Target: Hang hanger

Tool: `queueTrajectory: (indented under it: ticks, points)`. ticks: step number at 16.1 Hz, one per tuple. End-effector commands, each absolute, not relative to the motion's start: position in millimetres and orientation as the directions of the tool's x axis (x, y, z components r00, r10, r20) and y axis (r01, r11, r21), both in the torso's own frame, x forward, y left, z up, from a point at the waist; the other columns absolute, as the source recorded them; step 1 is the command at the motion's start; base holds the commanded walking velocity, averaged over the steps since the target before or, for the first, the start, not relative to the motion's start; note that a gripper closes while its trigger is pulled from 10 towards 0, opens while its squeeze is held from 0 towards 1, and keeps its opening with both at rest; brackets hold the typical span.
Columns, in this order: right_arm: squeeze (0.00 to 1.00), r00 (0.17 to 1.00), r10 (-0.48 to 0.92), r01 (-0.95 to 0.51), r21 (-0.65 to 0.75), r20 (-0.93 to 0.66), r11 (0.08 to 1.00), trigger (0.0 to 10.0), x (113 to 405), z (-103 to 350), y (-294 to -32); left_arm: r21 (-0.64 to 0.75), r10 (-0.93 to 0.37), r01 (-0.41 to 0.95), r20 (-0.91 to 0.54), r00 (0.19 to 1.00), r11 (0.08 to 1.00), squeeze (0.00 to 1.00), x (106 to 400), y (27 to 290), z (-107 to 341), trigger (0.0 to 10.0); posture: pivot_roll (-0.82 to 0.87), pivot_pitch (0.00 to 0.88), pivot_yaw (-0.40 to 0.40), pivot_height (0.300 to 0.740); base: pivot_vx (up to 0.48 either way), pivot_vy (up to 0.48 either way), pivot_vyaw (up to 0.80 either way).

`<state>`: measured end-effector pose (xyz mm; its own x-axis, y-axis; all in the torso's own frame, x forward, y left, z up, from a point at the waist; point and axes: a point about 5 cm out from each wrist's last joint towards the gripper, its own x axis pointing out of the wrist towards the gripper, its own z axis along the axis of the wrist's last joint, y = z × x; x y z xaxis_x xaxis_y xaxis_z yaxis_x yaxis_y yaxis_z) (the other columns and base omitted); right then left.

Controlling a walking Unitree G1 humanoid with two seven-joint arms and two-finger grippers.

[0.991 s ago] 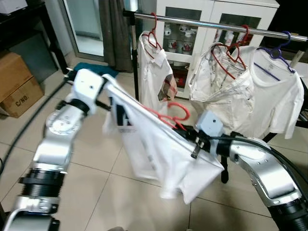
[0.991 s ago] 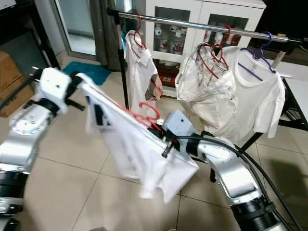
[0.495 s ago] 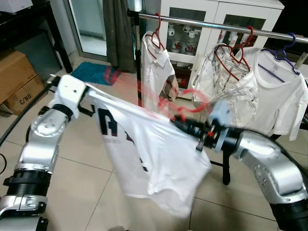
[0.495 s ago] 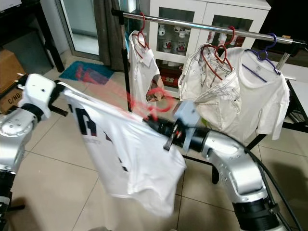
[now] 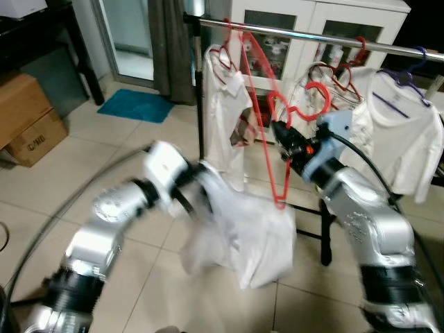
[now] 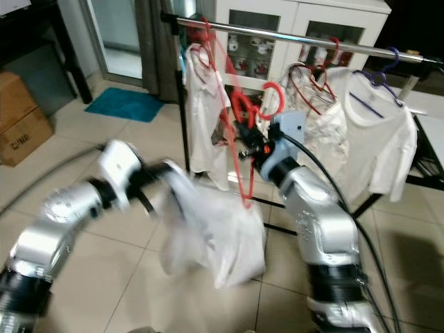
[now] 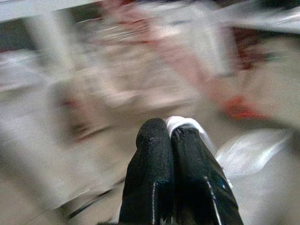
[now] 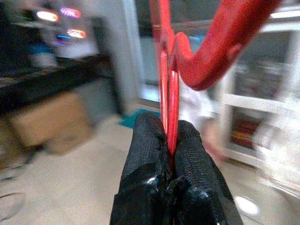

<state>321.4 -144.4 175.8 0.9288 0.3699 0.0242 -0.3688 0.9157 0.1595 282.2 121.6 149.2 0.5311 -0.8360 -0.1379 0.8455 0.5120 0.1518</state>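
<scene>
Tiled floor (image 5: 104, 152), clothes rail (image 5: 291, 33) across the back with white garments on hangers, white glass-door cabinet (image 6: 305, 28) behind it, cardboard boxes (image 5: 28, 118) to the robot's left.

Right pincer (image 8: 168, 136): fingers clenched on the neck of the red hanger (image 5: 267, 118), just under its hook. Seen from the head, the pincer (image 5: 283, 142) is raised close below the rail, between the white polo shirt (image 5: 225, 104) and the bunched white garment (image 5: 333, 118). Hanger stands nearly on end: one arm reaches up to about rail level, the other end points down, its lower corner at the top of the white shirt (image 5: 243, 236). Hook curls toward the rail; it does not touch it.

Left pincer (image 7: 171, 133): fingers pressed together with a fold of white cloth caught at the tips. Arm is low and blurred, pincer (image 5: 201, 184) at the shirt's upper left edge. Shirt hangs slack and crumpled between the two arms, above the floor.

Purple hanger (image 5: 409, 69) with a white T-shirt (image 5: 402, 132) further right on the rail. Teal mat (image 5: 135, 105) by the doorway.
</scene>
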Motion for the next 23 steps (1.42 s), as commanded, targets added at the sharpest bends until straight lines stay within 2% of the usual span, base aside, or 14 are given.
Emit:
queueTrajectory:
  ticks: [1, 3, 4, 5, 6, 7, 8, 9, 12, 15, 18, 20, 21, 23]
  points:
    - [0.00, 0.968, 0.249, -0.251, 0.155, 0.030, 0.956, 0.0, 326, 176, -160, 0.145, -0.873, 0.878, -0.114, 0.473, 0.457, 0.00, 277, 118, 159, 0.0, -0.06, 0.000, 0.001, 0.740, 0.000, 0.000, 0.00]
    - [0.00, 0.984, 0.173, -0.177, 0.178, 0.036, 0.968, 0.0, 328, 176, -168, 0.140, -0.871, 0.877, -0.120, 0.476, 0.460, 0.00, 275, 120, 158, 0.0, -0.06, 0.000, 0.001, 0.740, 0.000, 0.000, 0.00]
    - [0.00, 0.984, 0.177, -0.173, 0.161, -0.011, 0.972, 10.0, 324, 170, -172, 0.148, -0.728, 0.738, -0.127, 0.674, 0.658, 0.00, 288, 136, 149, 1.7, -0.07, 0.000, -0.001, 0.740, 0.000, 0.000, 0.00]
    - [0.00, 0.980, 0.196, -0.192, 0.140, -0.019, 0.971, 10.0, 321, 167, -171, 0.134, -0.654, 0.666, -0.129, 0.746, 0.734, 0.00, 292, 144, 145, 2.9, -0.07, 0.000, 0.002, 0.740, 0.000, 0.000, 0.00]
    - [0.00, 0.971, 0.223, -0.213, 0.102, -0.092, 0.972, 10.0, 313, 153, -164, 0.071, -0.546, 0.556, -0.118, 0.829, 0.828, 0.00, 294, 152, 137, 8.3, -0.07, 0.000, -0.003, 0.740, 0.000, 0.000, 0.00]
    - [0.00, 0.969, 0.216, -0.205, 0.101, -0.117, 0.974, 10.0, 310, 147, -163, 0.049, -0.524, 0.531, -0.111, 0.844, 0.846, 0.00, 293, 152, 135, 8.3, -0.07, 0.000, -0.006, 0.740, 0.000, 0.000, 0.00]
    - [0.00, 0.970, 0.205, -0.190, 0.118, -0.130, 0.975, 10.0, 306, 141, -161, 0.016, -0.503, 0.506, -0.087, 0.860, 0.862, 0.00, 291, 152, 135, 10.0, -0.07, 0.000, -0.017, 0.740, 0.000, 0.000, -0.75]
    - [0.00, 0.975, 0.166, -0.145, 0.140, -0.148, 0.979, 10.0, 298, 132, -158, -0.054, -0.439, 0.436, -0.059, 0.897, 0.898, 0.00, 289, 154, 133, 10.0, -0.07, 0.000, -0.024, 0.740, 0.000, 0.000, -0.78]
    - [0.00, 0.987, 0.101, -0.082, 0.147, -0.128, 0.986, 10.0, 289, 133, -166, -0.100, -0.357, 0.350, -0.060, 0.932, 0.931, 0.00, 289, 147, 129, 10.0, -0.07, 0.000, -0.009, 0.740, 0.000, 0.000, -0.79]
    - [0.00, 0.996, -0.007, 0.007, -0.001, -0.090, 1.000, 10.0, 288, 133, -176, -0.091, -0.364, 0.356, -0.085, 0.928, 0.930, 0.00, 285, 142, 125, 10.0, -0.08, 0.000, -0.002, 0.740, 0.000, 0.000, -0.80]
    - [0.00, 0.996, 0.009, -0.001, 0.076, -0.094, 0.997, 10.0, 287, 139, -174, -0.017, -0.354, 0.355, -0.114, 0.928, 0.935, 0.00, 289, 142, 122, 10.0, -0.08, 0.000, 0.003, 0.740, 0.000, 0.000, -0.27]
    - [0.00, 0.999, -0.001, 0.008, 0.132, -0.051, 0.991, 10.0, 286, 142, -169, -0.008, -0.402, 0.403, -0.111, 0.909, 0.915, 0.00, 286, 132, 124, 10.0, -0.08, 0.000, 0.009, 0.740, 0.000, 0.000, 0.00]
    - [0.00, 0.996, -0.003, 0.021, 0.198, -0.090, 0.980, 10.0, 285, 138, -165, -0.008, -0.399, 0.401, -0.116, 0.910, 0.916, 0.00, 284, 133, 122, 10.0, -0.08, 0.000, 0.010, 0.740, 0.000, 0.000, 0.00]
    - [0.00, 0.984, -0.052, 0.087, 0.203, -0.171, 0.975, 10.0, 282, 128, -165, -0.007, -0.373, 0.376, -0.131, 0.918, 0.927, 0.00, 286, 136, 119, 10.0, -0.09, 0.000, 0.020, 0.740, 0.000, 0.000, -0.80]
